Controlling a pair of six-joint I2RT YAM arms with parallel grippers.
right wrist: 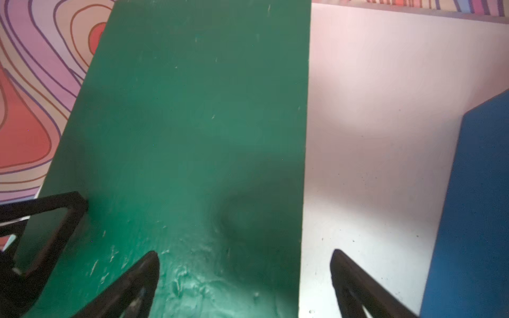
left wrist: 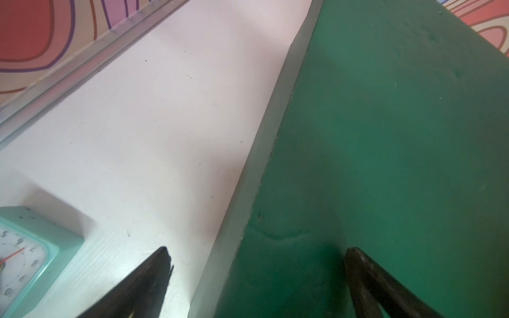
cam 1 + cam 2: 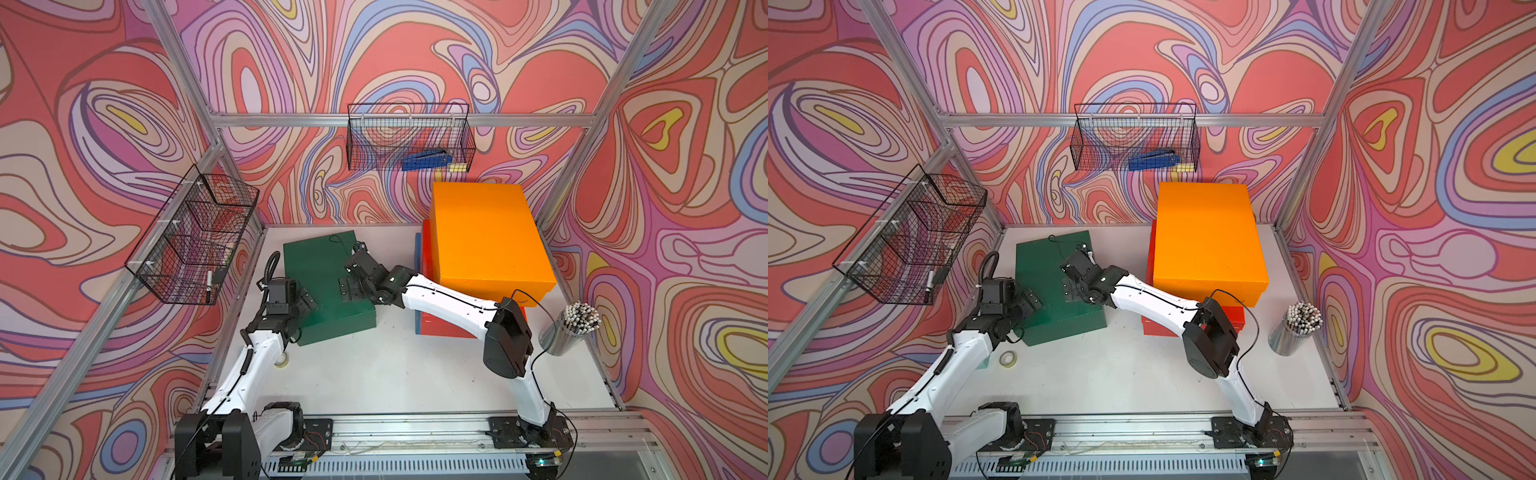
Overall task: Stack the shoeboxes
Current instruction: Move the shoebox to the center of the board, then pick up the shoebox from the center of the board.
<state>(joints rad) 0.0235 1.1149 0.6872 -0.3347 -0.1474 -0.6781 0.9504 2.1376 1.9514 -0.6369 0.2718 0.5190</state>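
The dark green shoebox (image 3: 324, 270) (image 3: 1050, 266) lies alone on the white table (image 3: 374, 365), left of centre. At the right, the orange shoebox (image 3: 486, 237) (image 3: 1204, 237) sits on the red one (image 3: 446, 326), with the blue one (image 1: 473, 206) under both. My left gripper (image 3: 306, 301) (image 2: 257, 253) is open and straddles the green box's left edge, one finger over the table and one over the lid (image 2: 385, 165). Open too, my right gripper (image 3: 348, 282) (image 1: 244, 254) straddles the lid's (image 1: 192, 124) right edge. Neither holds anything.
Black wire baskets hang on the left wall (image 3: 195, 241) and the back wall (image 3: 409, 137); the back one holds a blue stapler (image 3: 428, 160). A cup of pencils (image 3: 569, 328) stands at the right. A tape roll (image 3: 1008, 358) and a teal clock (image 2: 24, 256) lie by my left arm.
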